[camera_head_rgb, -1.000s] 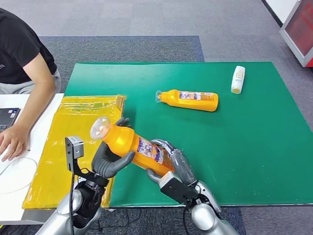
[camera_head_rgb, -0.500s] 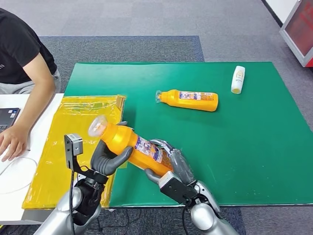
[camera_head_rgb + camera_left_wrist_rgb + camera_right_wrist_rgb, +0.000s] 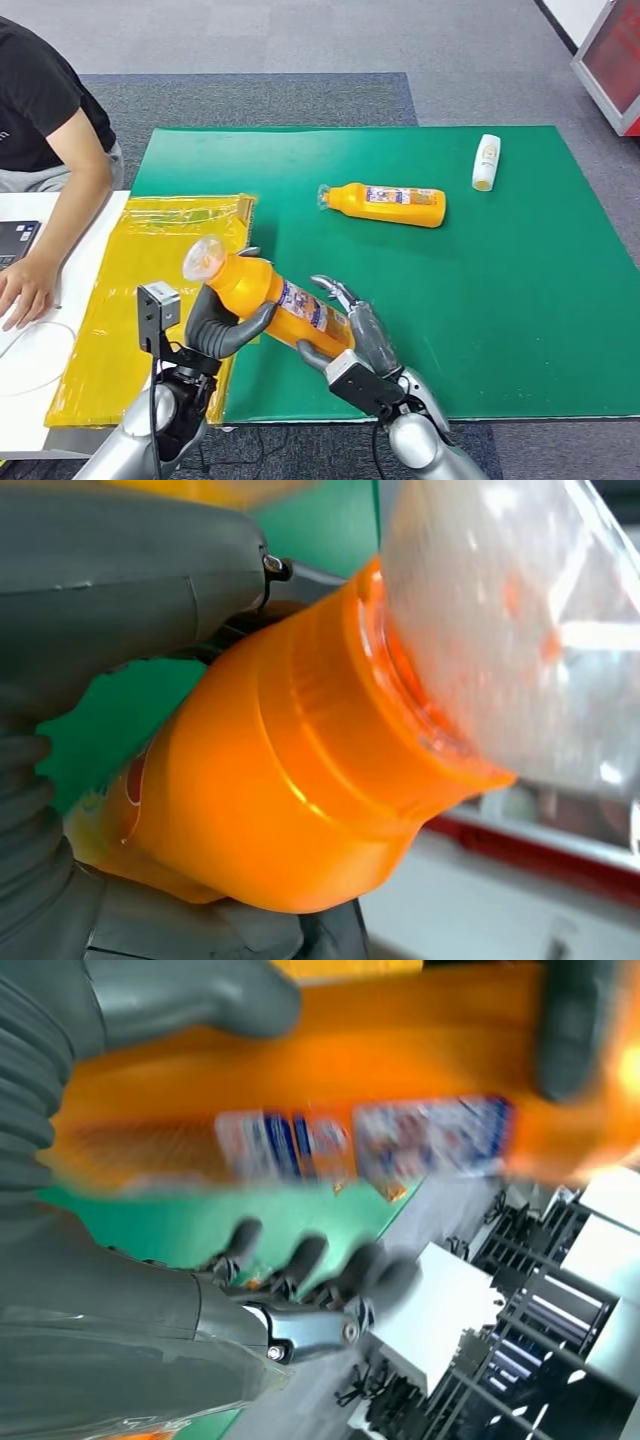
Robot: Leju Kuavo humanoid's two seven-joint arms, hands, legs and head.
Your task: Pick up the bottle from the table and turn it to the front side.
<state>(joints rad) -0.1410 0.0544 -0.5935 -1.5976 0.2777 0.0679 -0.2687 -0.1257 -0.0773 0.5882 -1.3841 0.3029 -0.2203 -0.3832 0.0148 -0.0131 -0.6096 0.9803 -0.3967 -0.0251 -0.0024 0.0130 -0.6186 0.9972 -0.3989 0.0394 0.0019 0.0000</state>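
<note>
Bottle (image 3: pixel 272 298) gripped near neck by left hand (image 3: pixel 219 325), right hand (image 3: pixel 355 335) w/ fingers spread off label end, prob. regrasping to rotate.

**Three cameras, one shared bottle**

Your head view looks down and forward over the green mat (image 3: pixel 453 300). Both wrist views sit very close behind their hands, facing the orange bottle (image 3: pixel 275 305), which lies at 7 o'clock in the head view.
</note>
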